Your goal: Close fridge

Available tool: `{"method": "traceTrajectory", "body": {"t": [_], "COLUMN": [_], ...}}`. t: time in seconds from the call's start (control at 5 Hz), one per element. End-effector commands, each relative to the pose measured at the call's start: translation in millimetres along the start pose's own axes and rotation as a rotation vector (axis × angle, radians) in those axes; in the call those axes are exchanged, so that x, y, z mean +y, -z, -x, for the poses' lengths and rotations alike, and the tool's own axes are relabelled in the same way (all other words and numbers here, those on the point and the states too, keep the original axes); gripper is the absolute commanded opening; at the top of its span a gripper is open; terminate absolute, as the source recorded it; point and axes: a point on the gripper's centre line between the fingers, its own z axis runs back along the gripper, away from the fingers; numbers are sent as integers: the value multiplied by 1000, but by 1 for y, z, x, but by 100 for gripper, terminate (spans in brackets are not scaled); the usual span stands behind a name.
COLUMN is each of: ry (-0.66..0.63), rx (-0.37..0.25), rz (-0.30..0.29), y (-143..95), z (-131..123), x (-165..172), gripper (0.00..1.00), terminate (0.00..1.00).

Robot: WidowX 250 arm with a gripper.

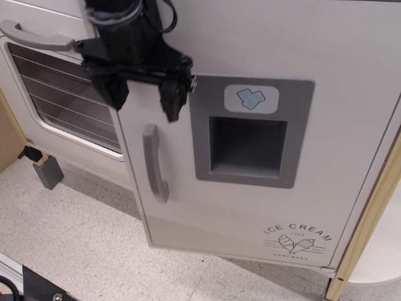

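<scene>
Fridge door (263,157): standing slightly ajar beside oven (56,100). Gripper (145,100): hanging open and empty above handle (153,163), fingers straddling door edge. Step: pushing shut; next, pressing door inward

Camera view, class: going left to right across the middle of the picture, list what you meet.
Oven door window → fridge door handle → grey dispenser panel → wooden edge strip.

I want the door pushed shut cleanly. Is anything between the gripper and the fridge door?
Nothing visible. The gripper hangs with open jaws at the fridge door's upper left edge, just above the grey handle. Whether it touches cannot be told.
</scene>
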Motion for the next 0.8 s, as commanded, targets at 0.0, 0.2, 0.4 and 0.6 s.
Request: {"method": "traceTrajectory", "body": {"t": [0.0, 0.2, 0.4, 0.6], "ry": [-22, -36, -43, -49], "rx": [-83, -109, -122, -152], "rz": [5, 1, 0, 0], "y": [-7, -2, -2, -2], "z": [-32, -45, -55, -60], "x": [2, 3, 2, 2], "gripper": [100, 100, 100, 100], "terminate": [0, 0, 0, 0]}}
